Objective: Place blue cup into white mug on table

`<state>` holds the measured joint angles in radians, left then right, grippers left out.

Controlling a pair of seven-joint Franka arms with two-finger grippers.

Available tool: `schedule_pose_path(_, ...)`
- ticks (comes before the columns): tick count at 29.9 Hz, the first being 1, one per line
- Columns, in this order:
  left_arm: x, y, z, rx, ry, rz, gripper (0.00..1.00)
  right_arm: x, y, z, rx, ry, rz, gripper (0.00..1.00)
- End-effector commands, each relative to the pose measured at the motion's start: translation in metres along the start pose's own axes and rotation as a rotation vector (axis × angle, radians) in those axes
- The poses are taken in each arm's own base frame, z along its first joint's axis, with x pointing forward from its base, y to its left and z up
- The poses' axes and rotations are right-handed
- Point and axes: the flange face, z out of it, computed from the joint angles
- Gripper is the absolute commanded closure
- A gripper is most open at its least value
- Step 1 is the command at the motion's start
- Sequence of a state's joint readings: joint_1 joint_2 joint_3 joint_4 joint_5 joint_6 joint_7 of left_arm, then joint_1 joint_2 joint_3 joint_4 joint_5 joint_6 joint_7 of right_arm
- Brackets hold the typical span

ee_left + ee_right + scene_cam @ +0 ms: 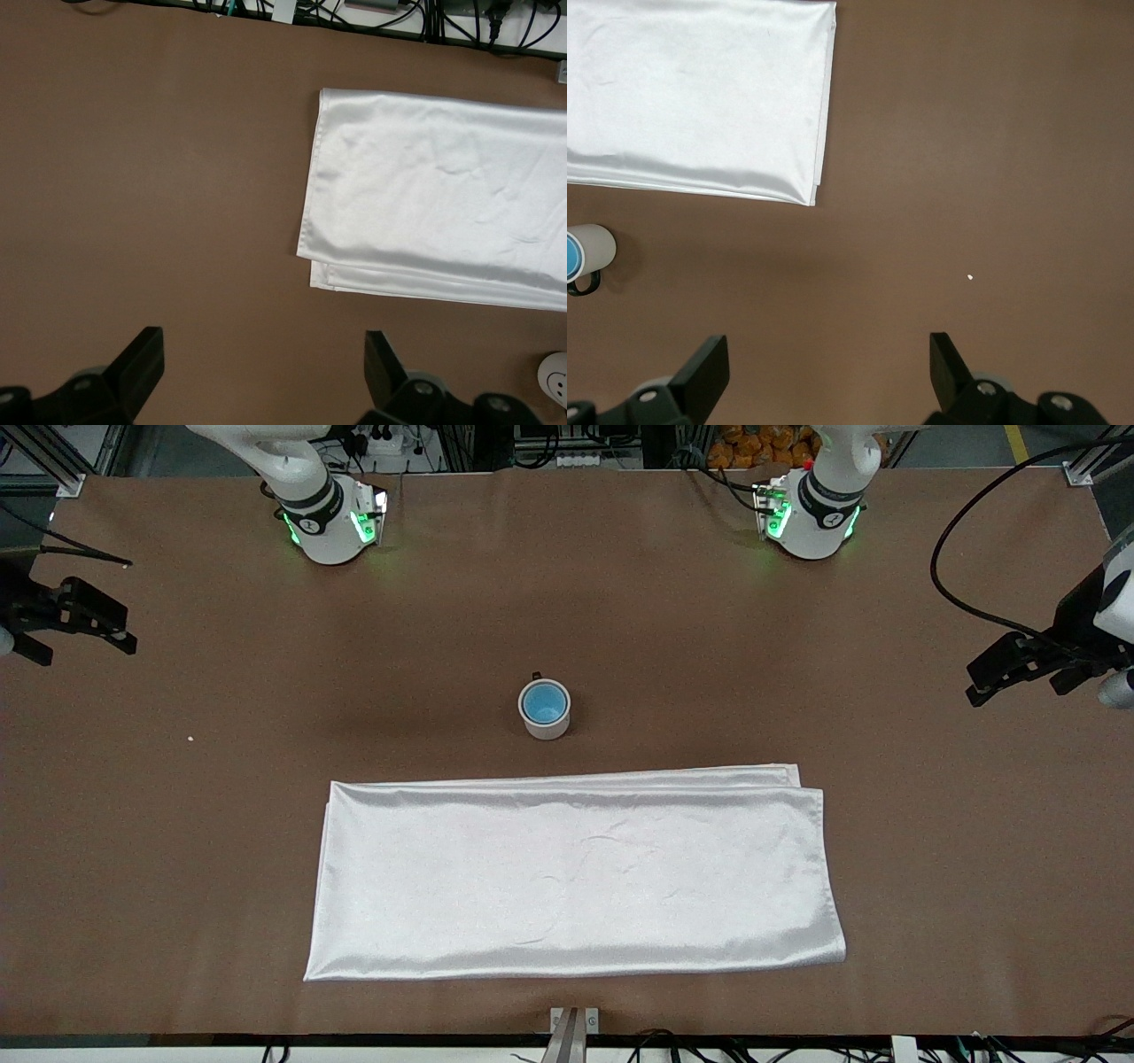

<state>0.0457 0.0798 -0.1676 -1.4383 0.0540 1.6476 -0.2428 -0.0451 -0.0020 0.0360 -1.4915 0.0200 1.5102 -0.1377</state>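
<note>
At mid-table point(266, 717), just farther from the front camera than the white cloth point(576, 872): white mug point(545, 710), upright, with the blue cup point(542, 704) already nested inside, only its bright blue inside showing. Cup's sides hidden by the mug wall. Black handle barely visible, peeking past the rim on the side away from the front camera. Dots on the mug's side seen only in the left wrist view, where the mug is cut off at the frame corner. At the left arm's end, left tool point(1019, 666) over bare table, fingers spread wide, empty, partly cropped by the frame edge. At the right arm's end, right tool point(75, 627) likewise spread, empty, waiting. Tiny pale speck point(190, 738) near the right tool, too small to identify.
</note>
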Motion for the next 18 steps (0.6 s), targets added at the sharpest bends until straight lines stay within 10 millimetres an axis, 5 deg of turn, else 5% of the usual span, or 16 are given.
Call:
schedule_pose_path(1, -0.0063, -0.0077, -0.0039, -0.007, -0.008, 0.052, 0.00, -0.0033, 0.0055, -0.0122, 0.001, 0.021, 0.000, 0.00)
schedule_pose_path(18, -0.0086, -0.0086, -0.0039, -0.008, -0.029, 0.053, 0.00, -0.0024, 0.0051, -0.0165, -0.010, 0.026, -0.007, 0.00)
